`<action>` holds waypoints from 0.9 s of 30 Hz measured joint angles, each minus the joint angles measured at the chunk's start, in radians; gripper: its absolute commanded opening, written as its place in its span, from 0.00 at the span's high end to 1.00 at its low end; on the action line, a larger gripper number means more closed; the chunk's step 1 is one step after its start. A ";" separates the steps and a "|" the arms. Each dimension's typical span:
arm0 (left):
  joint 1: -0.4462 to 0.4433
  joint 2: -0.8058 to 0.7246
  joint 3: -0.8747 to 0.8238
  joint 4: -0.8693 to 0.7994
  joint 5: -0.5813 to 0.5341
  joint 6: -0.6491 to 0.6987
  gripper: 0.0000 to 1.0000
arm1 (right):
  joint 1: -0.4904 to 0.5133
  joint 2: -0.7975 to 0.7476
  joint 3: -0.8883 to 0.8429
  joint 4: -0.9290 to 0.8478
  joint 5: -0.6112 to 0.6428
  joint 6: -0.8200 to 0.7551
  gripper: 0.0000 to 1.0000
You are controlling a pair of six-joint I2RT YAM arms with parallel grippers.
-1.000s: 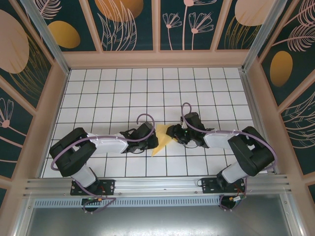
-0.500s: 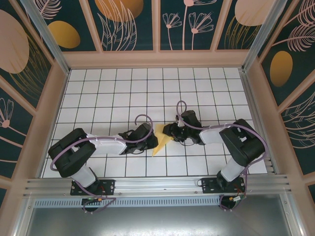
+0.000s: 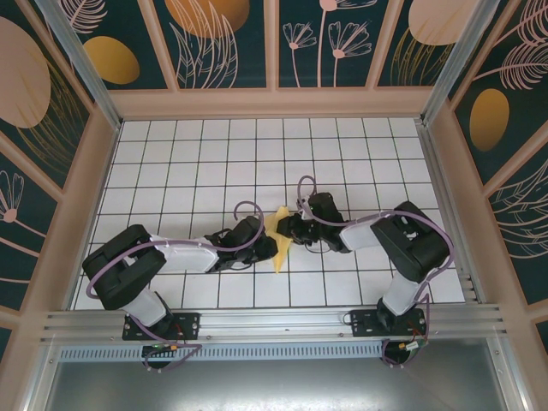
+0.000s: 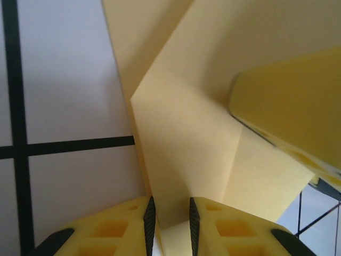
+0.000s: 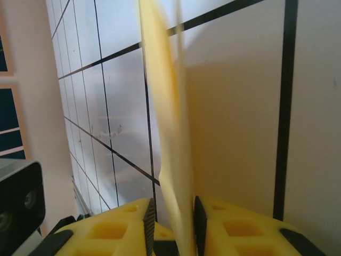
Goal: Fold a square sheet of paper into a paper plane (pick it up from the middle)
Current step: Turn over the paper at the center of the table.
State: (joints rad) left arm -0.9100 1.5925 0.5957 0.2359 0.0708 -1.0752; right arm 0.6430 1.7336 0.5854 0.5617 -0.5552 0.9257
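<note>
White tiles ruled with black lines cover the worktop (image 3: 214, 154), which is walled in by dark floral panels (image 3: 223, 43). Near the middle of the grid, the yellow paper sheet (image 3: 279, 255) is creased into a narrow pointed shape and sits between the two arms. The left gripper (image 3: 269, 246) reaches it from the left. In the left wrist view its jaws are drawn to a slim gap and stand over the sheet's near edge, where a fold line runs up the paper. The right gripper (image 3: 289, 229) meets it from the right. In the right wrist view the sheet appears edge-on between those narrowly set jaws.
</note>
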 measured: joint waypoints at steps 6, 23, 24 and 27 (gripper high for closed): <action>0.000 -0.003 -0.014 0.016 0.002 -0.008 0.72 | 0.001 0.023 0.009 0.003 0.000 -0.009 0.89; 0.004 -0.412 -0.118 -0.122 -0.200 -0.008 0.68 | 0.119 -0.131 0.552 -0.890 0.675 -0.391 0.94; 0.007 -0.434 -0.129 -0.137 -0.218 -0.008 0.68 | 0.145 -0.114 0.606 -0.967 0.768 -0.395 0.94; 0.021 -0.504 -0.165 -0.174 -0.277 -0.014 0.64 | 0.197 -0.038 0.711 -1.134 0.958 -0.393 0.95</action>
State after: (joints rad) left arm -0.8886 1.0882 0.4305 0.0616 -0.2062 -1.0897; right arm 0.8402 1.6955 1.2968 -0.5720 0.4023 0.5331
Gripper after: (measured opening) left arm 0.334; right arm 0.060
